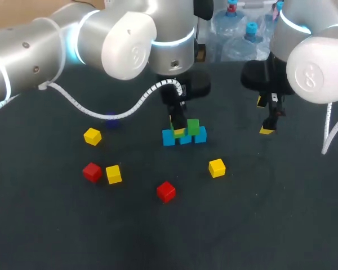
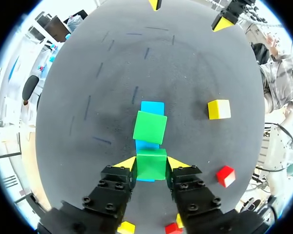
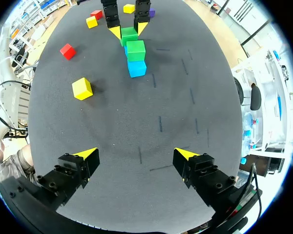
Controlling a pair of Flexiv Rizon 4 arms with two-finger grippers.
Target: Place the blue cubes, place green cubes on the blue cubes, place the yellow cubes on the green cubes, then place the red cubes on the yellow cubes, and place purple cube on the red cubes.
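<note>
Three blue cubes [image 1: 185,138] lie in a row near the middle of the table [image 1: 259,225]. One green cube [image 2: 150,126] sits slightly turned on top of the row, toward its right end. A second green cube [image 2: 151,163] is above the left part of the row, pinched on two sides by the yellow fingertips [image 2: 127,163] of the left gripper [image 2: 152,165]; whether it rests on the blue cannot be told. The right gripper [image 3: 136,156] hangs over bare table to the right of the row, fingers spread, holding nothing. Two yellow cubes [image 1: 217,167] and two red cubes [image 1: 166,191] lie scattered in front of the row, and a third yellow cube lies to its left. A purple cube [image 3: 151,13] lies well to the row's left.
</note>
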